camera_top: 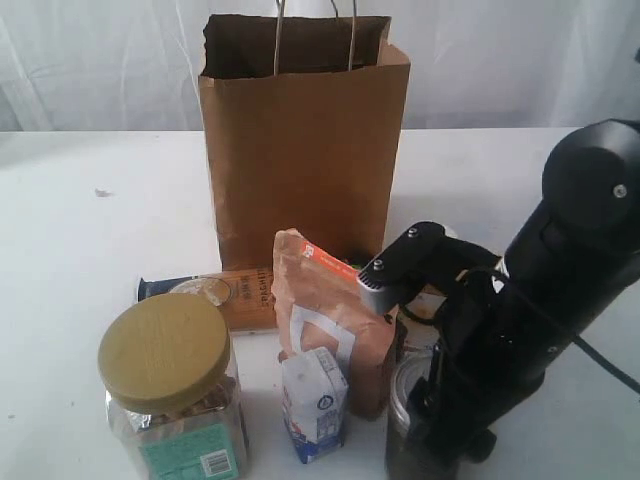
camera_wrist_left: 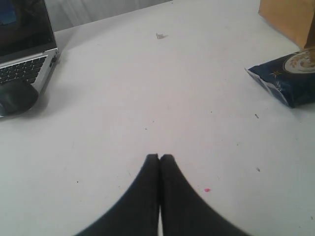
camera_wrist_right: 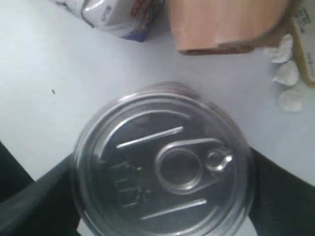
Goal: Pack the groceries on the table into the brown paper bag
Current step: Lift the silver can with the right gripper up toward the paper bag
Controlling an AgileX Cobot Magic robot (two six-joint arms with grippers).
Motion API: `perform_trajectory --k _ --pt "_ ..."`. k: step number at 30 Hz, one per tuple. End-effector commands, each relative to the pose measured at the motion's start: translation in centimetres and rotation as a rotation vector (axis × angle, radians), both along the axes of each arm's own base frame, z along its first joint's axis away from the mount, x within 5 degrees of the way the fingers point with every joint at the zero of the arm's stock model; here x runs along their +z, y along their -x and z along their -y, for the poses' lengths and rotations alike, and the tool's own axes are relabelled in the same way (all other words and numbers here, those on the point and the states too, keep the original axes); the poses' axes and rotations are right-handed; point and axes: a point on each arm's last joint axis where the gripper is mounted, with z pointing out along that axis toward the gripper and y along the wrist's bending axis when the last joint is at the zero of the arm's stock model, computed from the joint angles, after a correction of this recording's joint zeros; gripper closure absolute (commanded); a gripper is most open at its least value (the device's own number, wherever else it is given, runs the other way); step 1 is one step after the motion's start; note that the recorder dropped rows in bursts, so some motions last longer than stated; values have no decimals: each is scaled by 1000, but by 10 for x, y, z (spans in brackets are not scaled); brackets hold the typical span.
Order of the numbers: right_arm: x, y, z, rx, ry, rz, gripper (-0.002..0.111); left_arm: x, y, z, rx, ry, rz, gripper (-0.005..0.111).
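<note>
Right wrist view: can caught between the fingers

Right gripper [camera_wrist_right: 162,194] hugs the can [camera_wrist_right: 162,167] on both sides. It stands on the table [camera_top: 80,250], five o'clock from the bag [camera_top: 300,150]. Left gripper [camera_wrist_left: 160,158] is pinched together, empty.

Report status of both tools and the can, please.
Left tool shut, over table. Right tool straddles can, grip unclear. Pouch close beside can.

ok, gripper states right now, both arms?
Left gripper: closed, empty.
Right gripper: fingers either side of the pull-tab can; grip can't be told.
</note>
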Motion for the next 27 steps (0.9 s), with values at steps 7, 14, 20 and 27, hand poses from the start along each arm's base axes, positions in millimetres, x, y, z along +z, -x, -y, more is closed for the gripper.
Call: perform_trajectory --k 7,14,20,27 --pt "44 11 24 -156 15 171 82 -1 0 0 3 3 3 107" --pt "84 29 36 -289 -87 222 82 -1 0 0 3 3 3 107" --pt "153 29 39 -334 -193 341 82 -1 0 0 3 3 3 107" --pt "255 12 34 -382 -477 713 82 -1 0 0 3 3 3 107"
